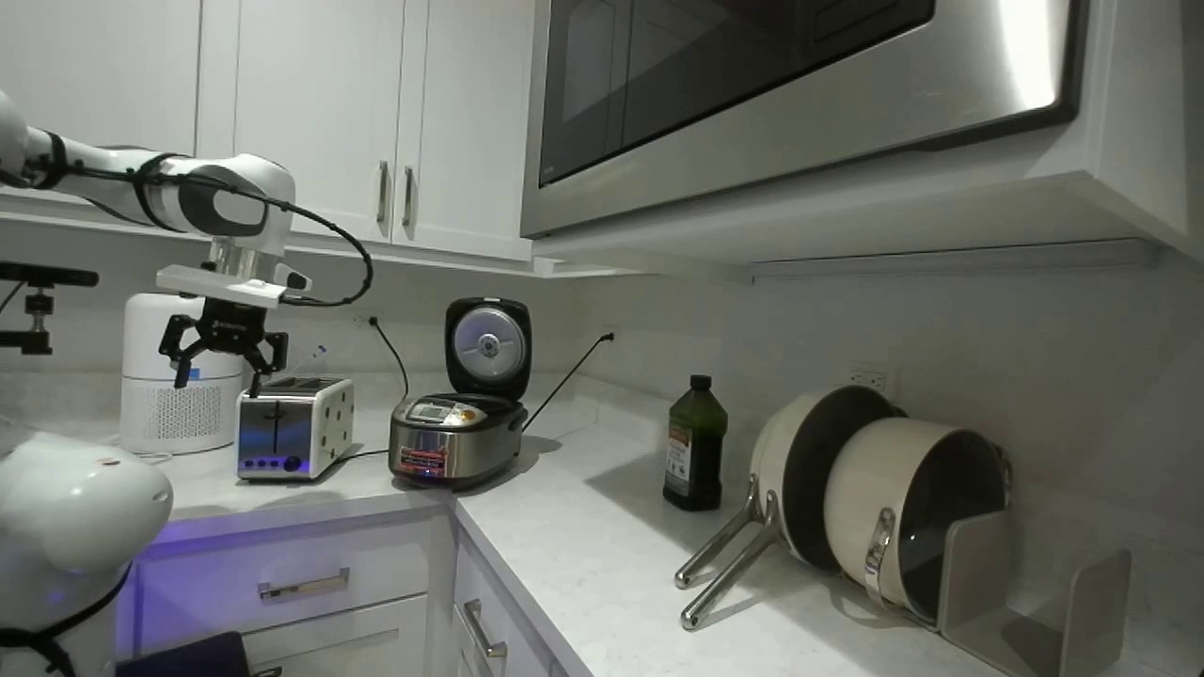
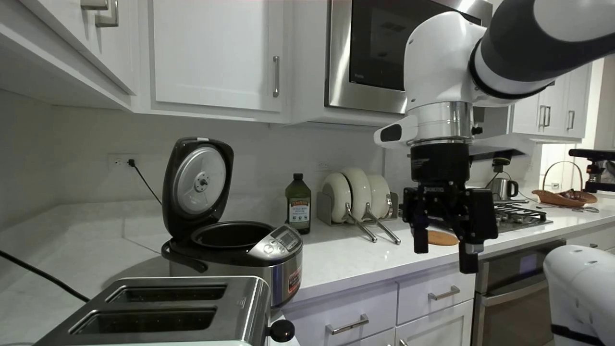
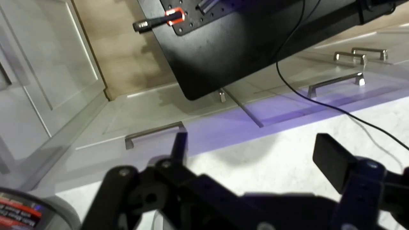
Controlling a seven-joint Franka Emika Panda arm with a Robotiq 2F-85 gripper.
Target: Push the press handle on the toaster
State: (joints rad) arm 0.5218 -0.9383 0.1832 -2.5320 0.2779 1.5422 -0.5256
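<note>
The silver toaster [image 1: 306,432] with a bluish front panel and white dotted side stands on the counter. Its press handle [image 1: 274,415] is a small dark bar near the top of the front slot. In an exterior view the toaster's slotted top [image 2: 240,307] fills the bottom left, with a round black knob [image 2: 281,330] sticking out of its front. My gripper [image 1: 218,381] is open and empty in the air, above counter level and away from the toaster; it also shows open in an exterior view [image 2: 444,254] and the wrist view [image 3: 252,143]. The press handle is not visible in the wrist view.
The rice cooker [image 1: 461,442] stands beside the toaster with its lid [image 1: 489,348] up. A white cylindrical appliance [image 1: 179,404] is behind the toaster. A dark green bottle [image 1: 694,447] and racked pans [image 1: 903,508] stand further along. Wall cabinets [image 1: 320,113] hang above.
</note>
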